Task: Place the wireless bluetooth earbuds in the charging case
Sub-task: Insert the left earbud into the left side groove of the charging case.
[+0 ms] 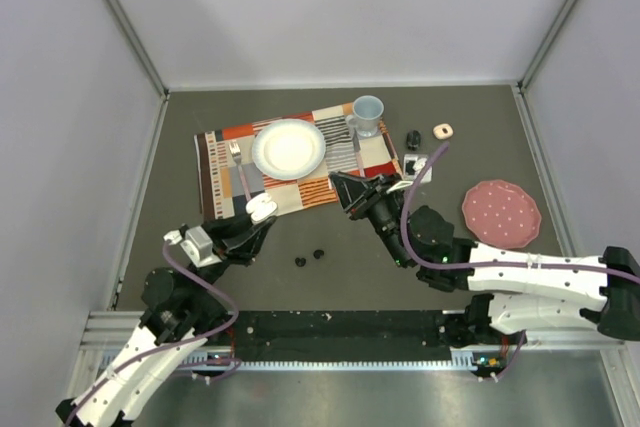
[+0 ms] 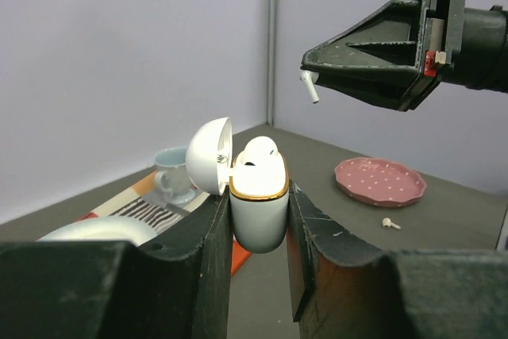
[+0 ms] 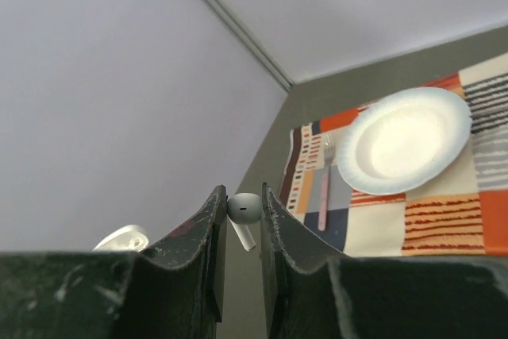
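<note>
My left hand (image 2: pixel 259 196) is closed narrowly on the charging case (image 2: pixel 258 216), one finger (image 2: pixel 213 236) pressed to each side of its white body. The case stands upright in the grip with its lid (image 2: pixel 208 156) swung open to the left. The case is empty, its white interior showing inside the gold rim.

From overhead, the left arm rises from its base at the near left and reaches forward and to the right. That puts the hand over the near edge of the striped placemat (image 1: pixel 215 162).

My right hand (image 3: pixel 244 220) pinches a white earbud (image 3: pixel 244 208) by its head, with the short stem angling down between the fingertips. In the left wrist view this hand hangs above and to the right of the open case, clear of it. The right arm lies low, its long white link running leftward from the base at the near right. The wrist is bent forward toward the placemat's near right corner.

Two black earbuds (image 1: pixel 309 257) lie side by side on the tabletop (image 1: pixel 480 117) between the hands and the arm bases. Another loose white earbud (image 2: pixel 389 224) lies just beside the pink plate (image 1: pixel 501 212). The white plate (image 1: pixel 289 147), a fork (image 1: pixel 238 162) and a cup (image 1: pixel 366 114) rest on the placemat.
</note>
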You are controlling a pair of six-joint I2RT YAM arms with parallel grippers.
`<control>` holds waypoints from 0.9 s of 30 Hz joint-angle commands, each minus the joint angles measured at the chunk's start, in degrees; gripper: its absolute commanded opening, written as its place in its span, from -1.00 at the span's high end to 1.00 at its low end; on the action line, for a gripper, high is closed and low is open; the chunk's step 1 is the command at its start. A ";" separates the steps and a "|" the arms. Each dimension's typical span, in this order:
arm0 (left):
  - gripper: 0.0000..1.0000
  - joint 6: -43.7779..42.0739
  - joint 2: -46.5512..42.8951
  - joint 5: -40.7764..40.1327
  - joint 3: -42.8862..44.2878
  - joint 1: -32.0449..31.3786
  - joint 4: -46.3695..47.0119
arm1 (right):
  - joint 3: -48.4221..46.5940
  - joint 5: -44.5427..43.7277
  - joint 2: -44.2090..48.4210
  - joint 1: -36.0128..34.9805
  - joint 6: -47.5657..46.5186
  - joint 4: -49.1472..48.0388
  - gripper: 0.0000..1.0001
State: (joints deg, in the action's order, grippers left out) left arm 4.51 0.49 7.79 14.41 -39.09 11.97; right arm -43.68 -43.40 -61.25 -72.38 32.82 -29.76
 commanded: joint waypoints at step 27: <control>1.00 3.75 6.45 4.07 -3.25 0.16 17.56 | -8.08 6.66 -12.48 -14.01 -24.73 -27.98 1.00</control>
State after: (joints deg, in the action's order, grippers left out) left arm 7.46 5.80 11.18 11.29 -39.09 25.93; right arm -47.92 -38.57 -71.57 -85.03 11.77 -53.30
